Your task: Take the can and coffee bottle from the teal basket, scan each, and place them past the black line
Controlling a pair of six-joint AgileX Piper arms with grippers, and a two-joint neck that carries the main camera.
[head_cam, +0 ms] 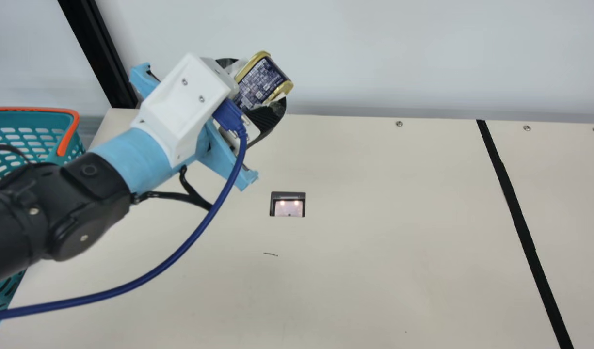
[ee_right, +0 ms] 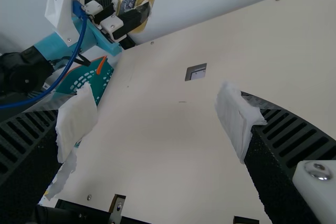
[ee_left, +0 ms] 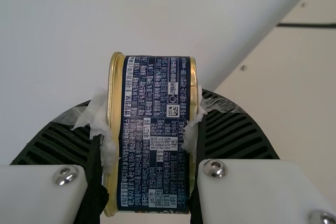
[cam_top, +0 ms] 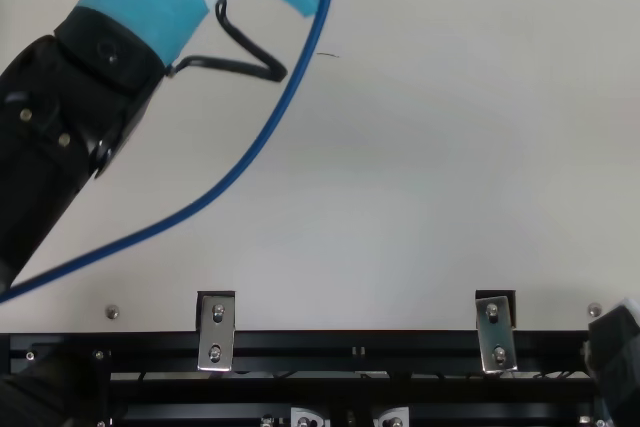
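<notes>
Within the left tool (head_cam: pixel 255 83), the can (head_cam: pixel 262 81) is held tilted.

Pale wall (head_cam: pixel 374 53) behind cream table (head_cam: pixel 374 281), black post (head_cam: pixel 95 48) at main view's left

The scanner window (head_cam: pixel 288 209) is set in the counter (head_cam: pixel 374 271). Left of it, at the counter's side edge, is the basket (head_cam: pixel 30 118); well apart to its right runs the line (head_cam: pixel 519 208). Behind the window, past the counter's far edge, stands the wall (head_cam: pixel 374 53). Behind and left of the window, the can (head_cam: pixel 265 76) is in the left gripper (head_cam: pixel 256 88), clear of the counter. Before the window, brackets (cam_top: pixel 216 335) sit at the near edge, one to either side.
</notes>
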